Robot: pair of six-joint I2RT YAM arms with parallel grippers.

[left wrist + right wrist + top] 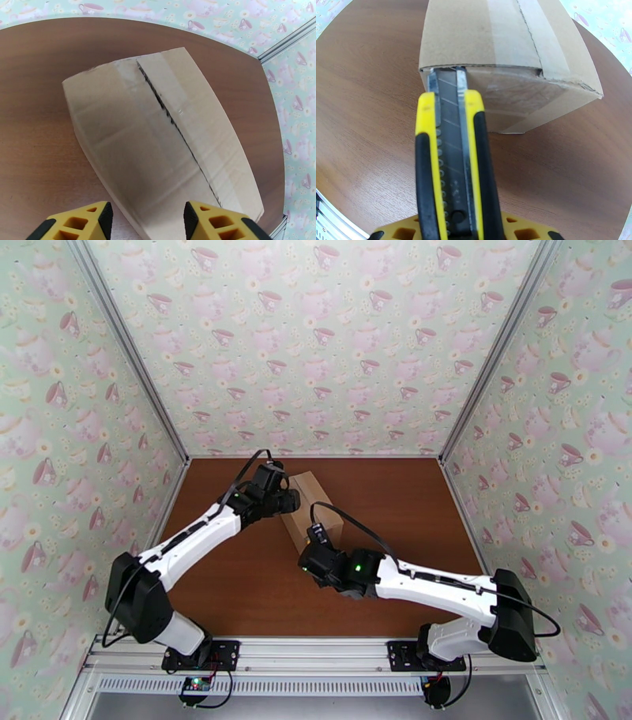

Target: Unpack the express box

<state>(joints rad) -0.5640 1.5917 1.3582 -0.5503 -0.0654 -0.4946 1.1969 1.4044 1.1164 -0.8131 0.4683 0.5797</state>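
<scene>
Plain brown rectangular cardboard carton (130, 138) sits centre-far on a wooden table (35, 138): probably light, stiff, dentable; hold its long sides. The left gripper (148, 221) hovers above, half-open, empty; the right gripper (314, 554) clamps a yellow-and-black utility knife (450, 158).

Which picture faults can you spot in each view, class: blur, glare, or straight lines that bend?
Left wrist view: the express box turns soft and smeared towards the lens, and the far edge of the table bows into an arc. Right wrist view: the utility knife is fairly sharp, and the tape on the box end has a pale sheen. Top view: even light, no hard shadows.
</scene>
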